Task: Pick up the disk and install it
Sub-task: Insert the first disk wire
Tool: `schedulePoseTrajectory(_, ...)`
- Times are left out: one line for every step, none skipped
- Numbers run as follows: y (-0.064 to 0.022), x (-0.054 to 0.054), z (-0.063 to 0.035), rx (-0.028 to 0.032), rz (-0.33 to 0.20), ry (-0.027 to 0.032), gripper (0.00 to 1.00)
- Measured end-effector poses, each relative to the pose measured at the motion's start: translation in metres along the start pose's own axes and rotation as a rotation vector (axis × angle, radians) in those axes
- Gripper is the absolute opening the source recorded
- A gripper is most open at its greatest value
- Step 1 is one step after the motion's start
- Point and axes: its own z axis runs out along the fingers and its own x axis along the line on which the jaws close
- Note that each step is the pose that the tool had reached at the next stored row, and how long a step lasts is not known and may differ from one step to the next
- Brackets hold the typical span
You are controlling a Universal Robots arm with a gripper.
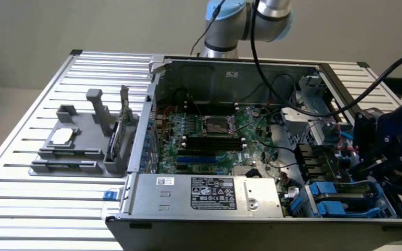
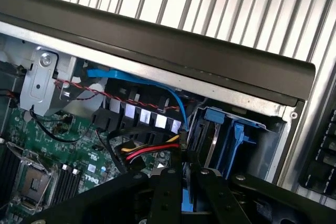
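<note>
While my gripper clamps the disk by its blue edge, above the drive bay at the exterior view's lower right, a slight tilt could jam it or snag cables.

The blue-framed disk stands edge-on, pinched in the tool, near the drive bay

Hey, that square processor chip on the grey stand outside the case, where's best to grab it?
By two opposite side edges of the processor chip, coming straight down from above: it lies flat, face up, on the grey stand, whose raised walls likely hinder a sideways approach.
</note>
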Motion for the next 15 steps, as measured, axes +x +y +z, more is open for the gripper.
schedulePoseTrajectory(0.0007, 0.002, 0.0002, 0.0041, 0.0, -0.012, 0.16)
schedulePoseTrajectory(0.0014, 0.005, 0.0004, 0.008, -0.001, -0.024, 0.16)
schedulePoseTrajectory(0.0021, 0.007, 0.0005, 0.0119, -0.001, -0.0359, 0.16)
schedulePoseTrajectory(0.0027, 0.009, 0.0007, 0.0157, -0.002, -0.0481, 0.16)
schedulePoseTrajectory(0.0034, 0.012, 0.0007, 0.0196, -0.002, -0.0604, 0.16)
schedulePoseTrajectory(0.0041, 0.014, 0.0007, 0.0232, -0.003, -0.0725, 0.16)
schedulePoseTrajectory(0.0046, 0.016, 0.0006, 0.0265, -0.003, -0.0834, 0.16)
schedulePoseTrajectory(0.0049, 0.017, 0.0003, 0.0296, -0.004, -0.0937, 0.16)
schedulePoseTrajectory(0.005, 0.017, 0.0001, 0.0323, -0.004, -0.1026, 0.16)
schedulePoseTrajectory(0.0051, 0.017, -0.0004, 0.0351, -0.004, -0.1111, 0.16)
schedulePoseTrajectory(0.0051, 0.017, -0.0007, 0.0375, -0.003, -0.1186, 0.16)
schedulePoseTrajectory(0.0053, 0.017, -0.0009, 0.0398, 0.0, -0.1248, 0.16)
schedulePoseTrajectory(0.0054, 0.018, -0.0011, 0.0419, 0.003, -0.1301, 0.16)
schedulePoseTrajectory(0.0054, 0.017, -0.0013, 0.0436, 0.007, -0.134, 0.16)
schedulePoseTrajectory(0.0055, 0.018, -0.0016, 0.0447, 0.009, -0.1372, 0.16)
